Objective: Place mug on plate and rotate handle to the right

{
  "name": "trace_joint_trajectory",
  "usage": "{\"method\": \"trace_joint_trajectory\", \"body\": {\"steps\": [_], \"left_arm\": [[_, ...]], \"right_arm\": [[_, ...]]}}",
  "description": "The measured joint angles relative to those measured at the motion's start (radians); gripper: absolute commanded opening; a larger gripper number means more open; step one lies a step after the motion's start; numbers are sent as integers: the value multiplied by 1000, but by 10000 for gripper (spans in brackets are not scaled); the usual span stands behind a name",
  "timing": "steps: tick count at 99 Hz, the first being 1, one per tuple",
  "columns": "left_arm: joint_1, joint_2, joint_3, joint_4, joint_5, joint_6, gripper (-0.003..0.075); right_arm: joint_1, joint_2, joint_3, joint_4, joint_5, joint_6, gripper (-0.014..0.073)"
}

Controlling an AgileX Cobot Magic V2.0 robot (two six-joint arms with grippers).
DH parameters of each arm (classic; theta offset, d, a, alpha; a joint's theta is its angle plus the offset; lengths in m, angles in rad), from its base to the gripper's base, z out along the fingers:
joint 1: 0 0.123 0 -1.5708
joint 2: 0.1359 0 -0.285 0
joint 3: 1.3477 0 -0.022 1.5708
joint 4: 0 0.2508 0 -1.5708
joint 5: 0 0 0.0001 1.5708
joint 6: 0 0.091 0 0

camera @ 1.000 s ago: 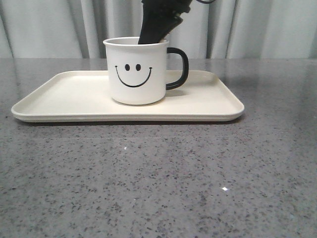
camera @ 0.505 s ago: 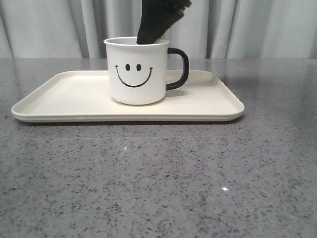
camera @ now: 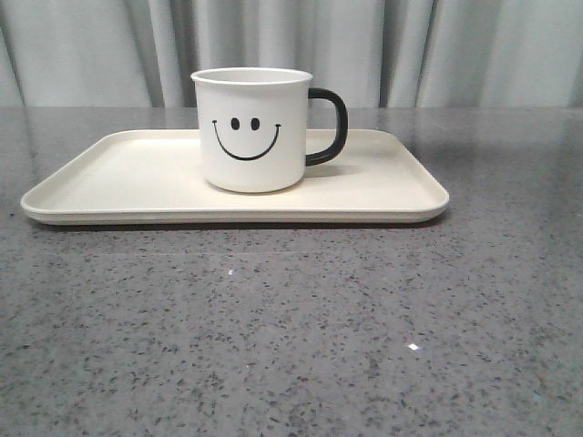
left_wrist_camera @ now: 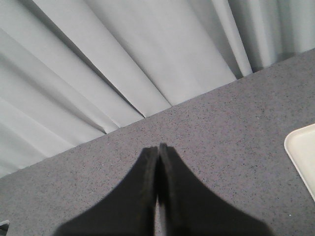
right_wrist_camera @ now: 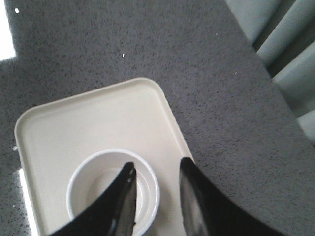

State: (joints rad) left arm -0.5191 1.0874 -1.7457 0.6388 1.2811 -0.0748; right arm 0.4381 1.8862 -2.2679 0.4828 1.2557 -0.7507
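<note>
The mug (camera: 252, 129) stands mid-plate (camera: 118, 182), handle (camera: 330, 126) rightward; the right gripper (right_wrist_camera: 156, 173) — open, empty, seemingly above — could clip its rim descending; the left gripper (left_wrist_camera: 158, 150) is closed, empty.

A grey speckled table (camera: 291, 346) carries the cream plate (camera: 118, 182).

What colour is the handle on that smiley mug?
Glossy black, against the white mug. The handle shows best in the front view.

White mug (camera: 252, 129), black smiley, black handle (camera: 330, 126); cream plate (camera: 127, 182); speckled grey table (camera: 291, 328)
</note>
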Motion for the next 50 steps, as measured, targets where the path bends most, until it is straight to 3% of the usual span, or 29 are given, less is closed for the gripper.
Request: {"method": "trace_joint_trajectory", "body": {"steps": [28, 50], "left_arm": [[0, 0, 0, 0, 0, 0, -20], [0, 0, 0, 0, 0, 0, -20]], "right_arm": [[-136, -251, -8, 15, -38, 127, 214], [-344, -449, -10, 18, -46, 205, -74]]}}
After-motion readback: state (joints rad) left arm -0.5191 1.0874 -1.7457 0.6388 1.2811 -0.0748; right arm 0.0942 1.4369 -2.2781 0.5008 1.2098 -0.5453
